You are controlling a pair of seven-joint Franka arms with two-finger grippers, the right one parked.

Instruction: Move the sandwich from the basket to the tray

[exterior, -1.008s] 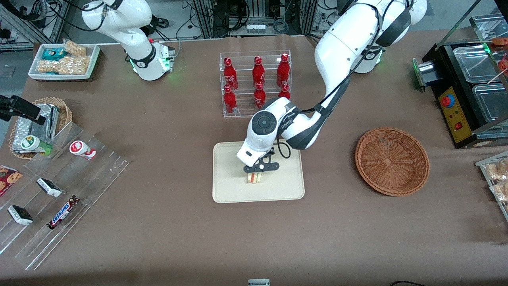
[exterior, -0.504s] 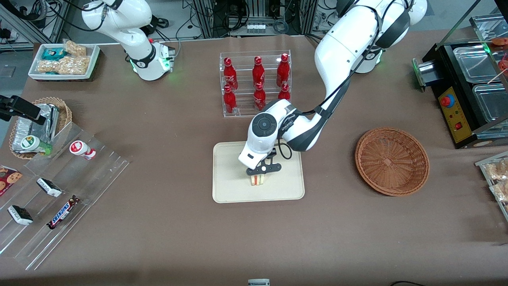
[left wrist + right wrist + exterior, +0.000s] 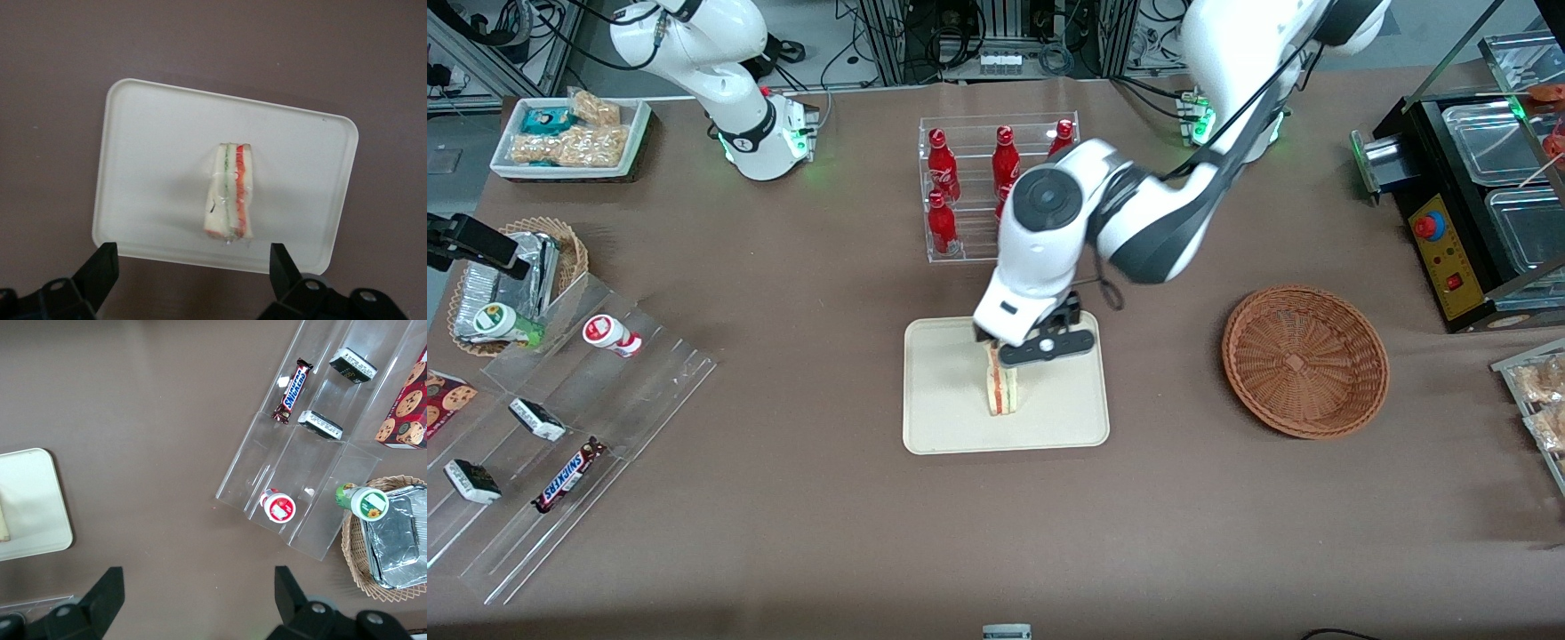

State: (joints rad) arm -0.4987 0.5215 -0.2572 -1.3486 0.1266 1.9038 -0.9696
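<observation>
sandwich [image 3: 231, 200] on tray [image 3: 153, 133], gripper [image 3: 192, 273] spread above

Left arm [image 3: 1138, 204]: glossy white shells, dark grey-black joint bands, round dark grey cap with concentric rings on the wrist. Thin black cable runs along the forearm, looping near the wrist. Green status light at the base. Tool [image 3: 1040, 348]: black, above the tray; matte black fingers [image 3: 100, 267] spread wide, round fasteners at their bases.
</observation>
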